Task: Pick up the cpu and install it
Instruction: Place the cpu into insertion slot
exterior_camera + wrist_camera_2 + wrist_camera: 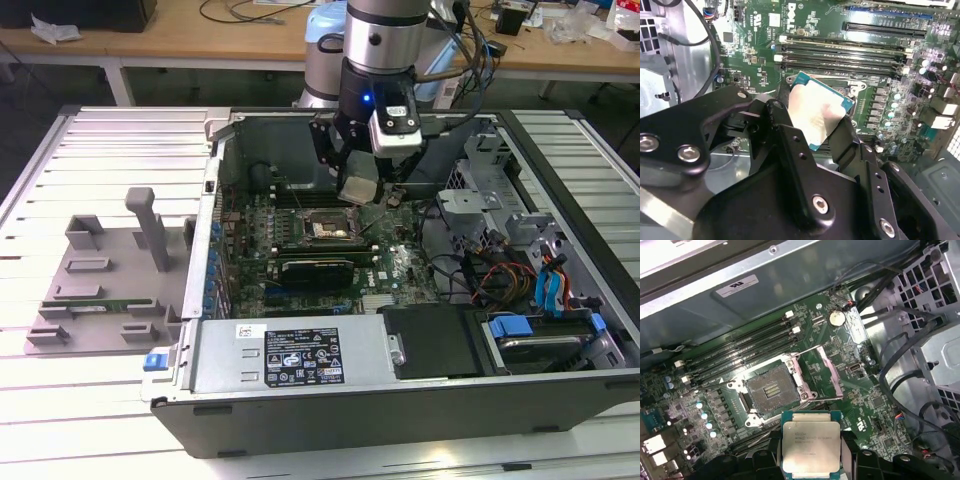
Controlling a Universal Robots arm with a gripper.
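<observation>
Pinching cpu (811, 446) by opposite edges w/ gripper (812, 122) fingers (790, 145), held above open socket (771, 390) on mobo (867, 407).

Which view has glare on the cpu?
Second wrist view: glare whitens the top of the cpu held in the gripper. First wrist view: the cpu is evenly lit and the socket is free of glare. Exterior view: the near table slats are blown out and the cpu looks dull grey.

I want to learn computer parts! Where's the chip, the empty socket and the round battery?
chip (811, 447), first wrist view, middle of its silver top.
socket (771, 390), first wrist view, its bare middle.
battery (836, 317), first wrist view, its round face.
</observation>
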